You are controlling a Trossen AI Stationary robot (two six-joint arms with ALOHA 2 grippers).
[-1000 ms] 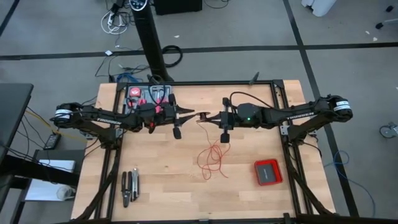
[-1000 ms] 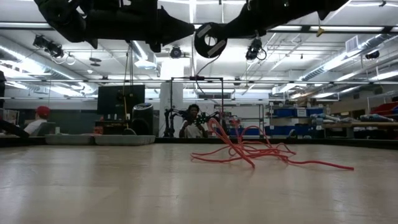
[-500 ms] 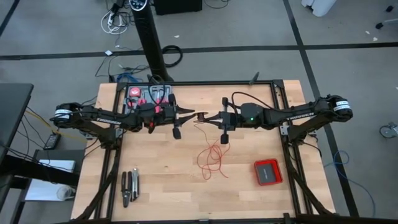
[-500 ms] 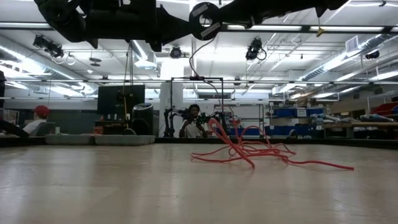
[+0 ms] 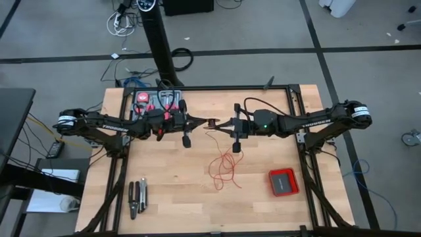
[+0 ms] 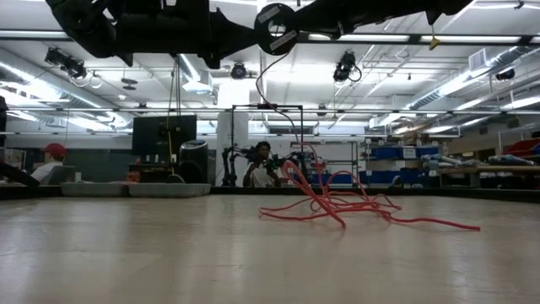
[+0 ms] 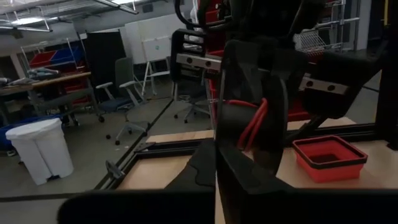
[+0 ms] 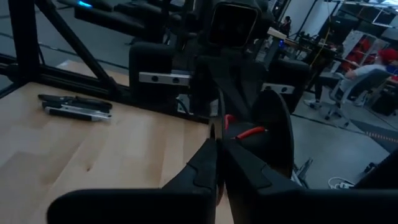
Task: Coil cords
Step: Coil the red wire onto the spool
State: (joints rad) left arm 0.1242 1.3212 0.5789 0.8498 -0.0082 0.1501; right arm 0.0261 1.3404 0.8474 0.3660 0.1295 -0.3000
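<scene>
We see the red wire (image 5: 222, 168) lying as loose squiggly loops on the wooden table (image 5: 171, 191), a little toward the right arm's side of the middle. One strand rises from the tangle to a small black spool (image 5: 214, 123) held in the air above the table, between the two arms. In the low view the loops (image 6: 354, 207) sprawl across the tabletop and the strand climbs to the round spool (image 6: 276, 17) at the top of the picture.

Our left gripper (image 5: 205, 122) reaches in from the left side, its fingers pressed together on the spool; in the left wrist view red wire (image 7: 252, 124) crosses the dark disc right in front of those fingers. Our right gripper (image 5: 223, 125) meets the spool from the opposite side, its fingertips at the disc. The right wrist view shows its fingers (image 8: 211, 165) close together with only a thin slit between them, and a bit of red wire (image 8: 249, 132) on the disc (image 8: 273, 134) ahead; we cannot tell whether they pinch it.

A flat red square box (image 5: 283, 182) sits near the table's right edge, well apart from the wire. A set of pliers (image 5: 137, 197) lies toward the near left corner.
</scene>
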